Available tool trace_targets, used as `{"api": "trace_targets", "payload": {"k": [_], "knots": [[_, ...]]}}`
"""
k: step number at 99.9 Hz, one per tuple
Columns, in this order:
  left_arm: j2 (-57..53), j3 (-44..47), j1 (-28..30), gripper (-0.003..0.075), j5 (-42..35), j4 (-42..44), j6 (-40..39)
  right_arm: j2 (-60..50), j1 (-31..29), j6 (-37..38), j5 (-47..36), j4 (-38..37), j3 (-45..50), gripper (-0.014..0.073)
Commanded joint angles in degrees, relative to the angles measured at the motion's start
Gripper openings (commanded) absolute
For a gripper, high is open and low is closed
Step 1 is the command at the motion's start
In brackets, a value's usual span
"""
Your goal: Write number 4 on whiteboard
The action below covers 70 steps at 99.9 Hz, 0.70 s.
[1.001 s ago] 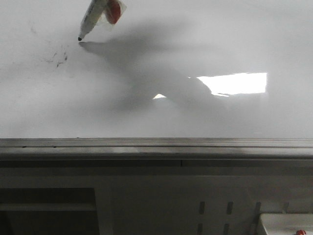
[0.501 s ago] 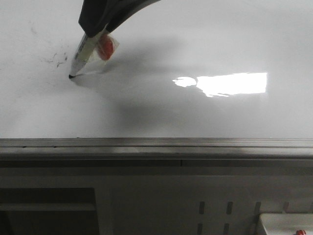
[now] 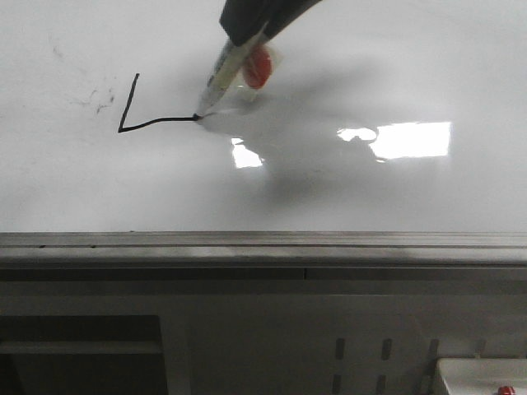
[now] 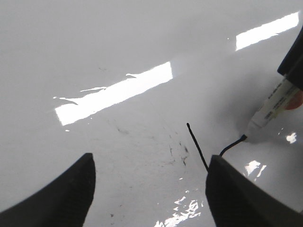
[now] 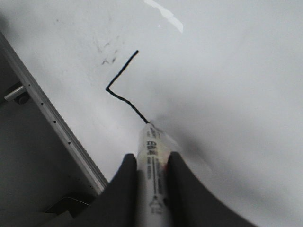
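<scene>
The whiteboard (image 3: 346, 193) is glossy white with a bright light reflection (image 3: 412, 140). On it is a thin black mark (image 3: 128, 103) for the number 4: a slanted stroke joined to a horizontal bar, with no vertical stroke in view. My right gripper (image 3: 251, 34) is shut on a white marker (image 3: 222, 74), whose black tip touches the right end of the bar. The right wrist view shows the gripper (image 5: 152, 158), the marker (image 5: 151, 142) and the mark (image 5: 121, 71). My left gripper (image 4: 150, 158) is open and empty over the board, just left of the mark (image 4: 197, 146).
Faint grey smudges (image 3: 99, 99) lie left of the mark. A grey metal rim (image 3: 263, 243) runs along the board's bottom edge. Below it is a grey frame with slots, and a white object (image 3: 482, 374) at the bottom right.
The marker drew the slanted stroke down and to the left, then moved right drawing the horizontal bar. The right gripper moved right with it.
</scene>
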Motion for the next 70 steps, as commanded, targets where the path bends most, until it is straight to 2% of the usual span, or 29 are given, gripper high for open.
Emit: {"api": "trace_targets", "payload": {"k": [1,17,39,70], "knots": [[-0.25,-1.63,0.21,0.0461,-4.01,-1.13,-0.67,-1.88,-1.64,0.21,-1.66,-2.98,-0.14,-0.0043],[-0.25,-1.63,0.21,0.0461,-4.56,-1.13,-0.67,-2.36,-0.80,0.21,-2.42,-2.98,-0.71,-0.0043],[-0.25,-1.63,0.21,0.0461,-4.83,-1.01,-0.67,-2.42,4.47,0.21,-1.71,-2.53,-7.26,-0.0043],[-0.25,-1.63,0.21,0.0461,-4.83,-0.75,-0.67,0.65,3.66,0.21,-3.76,-5.28,-10.82,-0.0043]]}}
